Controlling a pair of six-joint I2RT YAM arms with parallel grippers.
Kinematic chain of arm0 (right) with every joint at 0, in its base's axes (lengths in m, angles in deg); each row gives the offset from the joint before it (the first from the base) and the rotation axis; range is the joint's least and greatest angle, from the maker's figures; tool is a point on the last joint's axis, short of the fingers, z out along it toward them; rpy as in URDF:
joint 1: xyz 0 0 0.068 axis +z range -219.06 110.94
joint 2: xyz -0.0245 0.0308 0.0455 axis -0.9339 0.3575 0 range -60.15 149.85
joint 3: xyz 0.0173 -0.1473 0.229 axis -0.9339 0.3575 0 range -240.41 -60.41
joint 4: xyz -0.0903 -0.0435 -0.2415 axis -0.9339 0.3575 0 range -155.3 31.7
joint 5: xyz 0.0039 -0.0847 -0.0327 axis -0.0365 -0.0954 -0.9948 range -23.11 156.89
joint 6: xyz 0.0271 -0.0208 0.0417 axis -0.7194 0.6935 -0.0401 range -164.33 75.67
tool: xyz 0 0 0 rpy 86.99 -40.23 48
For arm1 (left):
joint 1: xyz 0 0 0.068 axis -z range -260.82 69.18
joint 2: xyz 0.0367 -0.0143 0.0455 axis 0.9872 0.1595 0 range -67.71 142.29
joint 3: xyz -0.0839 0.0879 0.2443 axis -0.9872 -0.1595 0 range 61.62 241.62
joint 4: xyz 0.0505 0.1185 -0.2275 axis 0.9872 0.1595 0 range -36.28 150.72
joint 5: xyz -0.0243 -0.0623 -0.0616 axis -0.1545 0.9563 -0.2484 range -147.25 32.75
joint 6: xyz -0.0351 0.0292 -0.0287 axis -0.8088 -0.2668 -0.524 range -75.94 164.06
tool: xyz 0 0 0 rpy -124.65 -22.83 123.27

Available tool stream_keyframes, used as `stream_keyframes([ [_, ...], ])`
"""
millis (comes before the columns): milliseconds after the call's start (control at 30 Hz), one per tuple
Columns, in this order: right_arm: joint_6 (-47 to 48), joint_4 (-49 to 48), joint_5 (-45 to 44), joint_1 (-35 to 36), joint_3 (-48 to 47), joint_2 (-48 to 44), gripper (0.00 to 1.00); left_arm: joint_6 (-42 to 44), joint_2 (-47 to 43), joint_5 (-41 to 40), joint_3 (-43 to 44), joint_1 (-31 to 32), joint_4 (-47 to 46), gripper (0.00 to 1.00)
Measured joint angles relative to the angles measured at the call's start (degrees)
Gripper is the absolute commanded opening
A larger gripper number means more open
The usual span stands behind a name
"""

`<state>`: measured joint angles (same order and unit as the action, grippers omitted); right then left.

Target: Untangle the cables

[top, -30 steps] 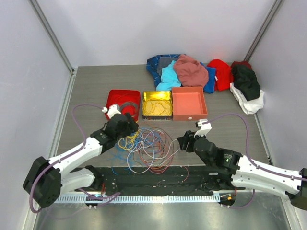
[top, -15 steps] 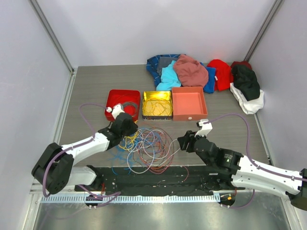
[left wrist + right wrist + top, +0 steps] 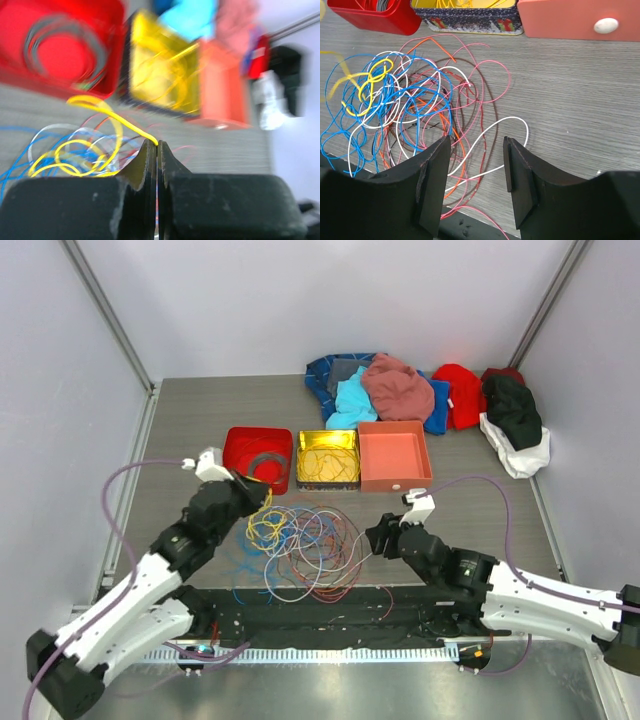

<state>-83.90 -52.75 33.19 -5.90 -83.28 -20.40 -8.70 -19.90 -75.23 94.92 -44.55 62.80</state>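
So the left hand [image 3: 157, 146] had just snapped shut on a yellow cable [image 3: 105, 107] — a second before it sat open over the pile, and now it had drawn off toward the red tray [image 3: 250, 432], left of the yellow tin [image 3: 327, 432], with the strand arcing up out of the heap. I'd call that one wire on its way out, though its far end was still looped in with the other yellows, so not free yet. The rest of the cables [image 3: 310, 545] lay in a loose tangle on the worktop [image 3: 190, 420] just in front of the tin. The right hand [image 3: 476, 142] hadn't budged: jaws partway apart, holding nothing, hovering over the edge of the tangle in front of and to the right of the tin. Containers — the red tray had a grey coil [image 3: 264, 462] in it, the tin held a nest of yellow wires [image 3: 330, 466], and the salmon tray [image 3: 380, 484] right of the tin showed only its bare floor.
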Motion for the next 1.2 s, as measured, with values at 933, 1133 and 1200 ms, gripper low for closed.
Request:
stream_keyframes([
  [933,8.09,-14.82,14.32,0.68,-14.23,8.48,0.54,12.98,3.96,12.57,39.36,0.09,6.45,0.00],
  [1133,7.93,-9.42,10.23,0.76,-11.32,-0.57,0.54,12.94,14.03,13.77,39.36,0.09,3.28,0.00],
  [1200,7.74,-6.40,8.52,0.76,-10.40,-4.39,0.54,12.90,18.29,14.12,39.47,0.09,2.45,0.00],
])
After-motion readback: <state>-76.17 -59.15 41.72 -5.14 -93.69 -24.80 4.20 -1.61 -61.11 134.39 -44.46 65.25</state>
